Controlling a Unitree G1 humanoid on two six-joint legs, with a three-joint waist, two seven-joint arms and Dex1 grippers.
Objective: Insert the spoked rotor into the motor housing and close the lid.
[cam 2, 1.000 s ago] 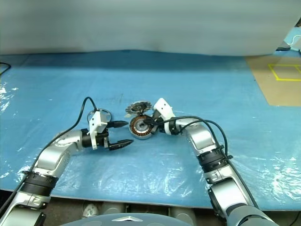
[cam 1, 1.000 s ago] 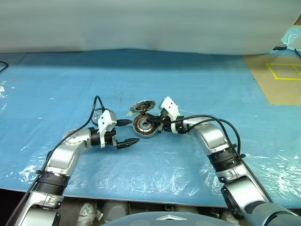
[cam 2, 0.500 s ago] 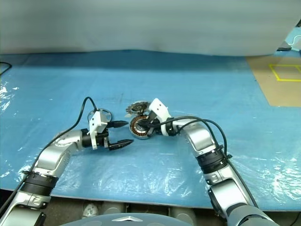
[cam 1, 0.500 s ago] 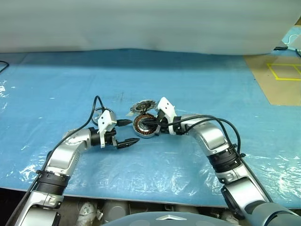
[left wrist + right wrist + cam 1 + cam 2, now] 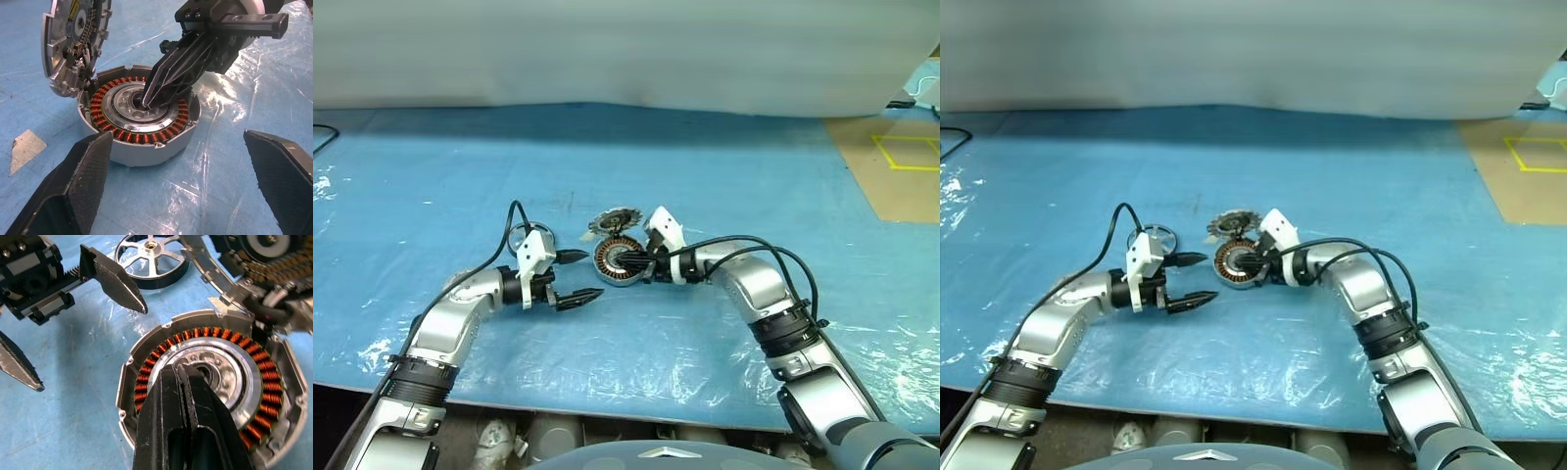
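Right gripper [image 5: 146, 100] is fully closed, holding nothing; its tip is poked down into the centre hole of the motor housing [image 5: 139, 122]. My read: it's pinning or nudging the housing by the hub so it sits square on the blue sheet [image 5: 724, 166] before anything goes in.

Left gripper [image 5: 578, 277] is wide open and empty, hovering just beside the housing with its fingers aimed at it, probably staged to brace or grab.

Spoked rotor [image 5: 151, 257] is lying flat on the sheet behind the left gripper, apart from the housing, not yet inserted.

Lid [image 5: 73, 41] is tilted up on edge, ribbed face toward the housing, leaning against its far rim. That keeps the top open, but it can tip when the housing shifts.

Next move likely needs the rotor picked up first, lid after.
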